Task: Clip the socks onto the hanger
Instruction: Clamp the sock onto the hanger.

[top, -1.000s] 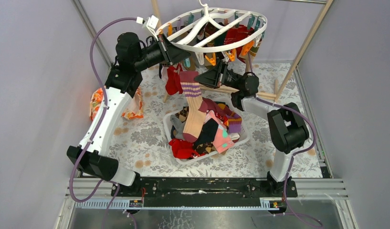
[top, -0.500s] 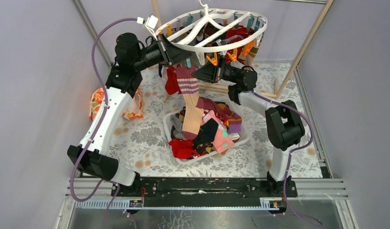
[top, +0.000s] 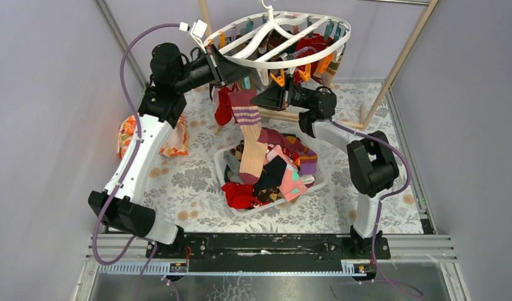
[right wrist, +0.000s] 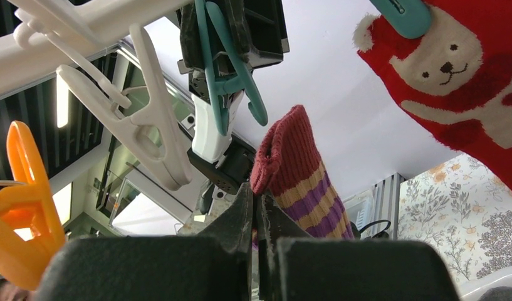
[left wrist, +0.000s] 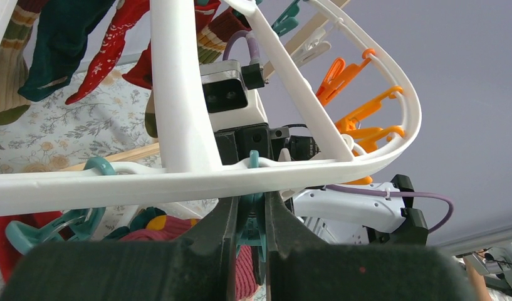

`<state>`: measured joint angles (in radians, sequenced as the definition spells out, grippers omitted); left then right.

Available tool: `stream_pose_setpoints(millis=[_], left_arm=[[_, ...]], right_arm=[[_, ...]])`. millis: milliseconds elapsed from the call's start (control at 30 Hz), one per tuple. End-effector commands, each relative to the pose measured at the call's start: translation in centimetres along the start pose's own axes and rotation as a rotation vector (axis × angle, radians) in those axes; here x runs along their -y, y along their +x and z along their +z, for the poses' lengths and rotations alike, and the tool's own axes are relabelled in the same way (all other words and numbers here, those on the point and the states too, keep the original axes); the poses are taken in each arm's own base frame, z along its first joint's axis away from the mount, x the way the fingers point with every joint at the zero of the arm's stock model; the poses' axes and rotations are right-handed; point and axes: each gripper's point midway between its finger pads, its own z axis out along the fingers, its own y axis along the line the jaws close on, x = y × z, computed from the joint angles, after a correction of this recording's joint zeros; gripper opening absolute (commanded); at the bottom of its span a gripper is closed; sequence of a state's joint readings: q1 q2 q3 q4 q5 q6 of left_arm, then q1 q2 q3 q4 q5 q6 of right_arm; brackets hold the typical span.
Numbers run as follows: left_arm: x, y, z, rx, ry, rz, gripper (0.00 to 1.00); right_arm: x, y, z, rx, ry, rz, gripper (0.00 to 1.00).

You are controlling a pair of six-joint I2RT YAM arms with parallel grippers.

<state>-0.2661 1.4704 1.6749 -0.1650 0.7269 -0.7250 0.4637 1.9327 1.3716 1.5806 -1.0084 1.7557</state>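
Lilac wall behind; left gripper pinching teal clip; right gripper apparently pinches striped sock, contact hidden.

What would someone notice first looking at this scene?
A big white oval hanger hangs high at the back. Just below it, the right end effector pinches a striped sock dangling over the sock-filled basket, while the left end effector squeezes a teal clip.

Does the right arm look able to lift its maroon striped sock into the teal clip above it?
Probably yes: the right gripper holds the maroon striped sock just below the teal plastic clip, nothing between.
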Motion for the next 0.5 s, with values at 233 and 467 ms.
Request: stream_pose_setpoints(millis=[233, 467], left_arm=[[1.4, 0.2, -1.0, -0.025, 0.059, 0.053, 0.0], [1.2, 0.4, -0.9, -0.032, 0.063, 0.071, 0.0]], right_arm=[[-5.3, 0.5, 1.0, -0.045, -0.128, -0.216, 0.0], [-5.9, 0.2, 1.0, -0.047, -0.135, -0.238, 0.0]])
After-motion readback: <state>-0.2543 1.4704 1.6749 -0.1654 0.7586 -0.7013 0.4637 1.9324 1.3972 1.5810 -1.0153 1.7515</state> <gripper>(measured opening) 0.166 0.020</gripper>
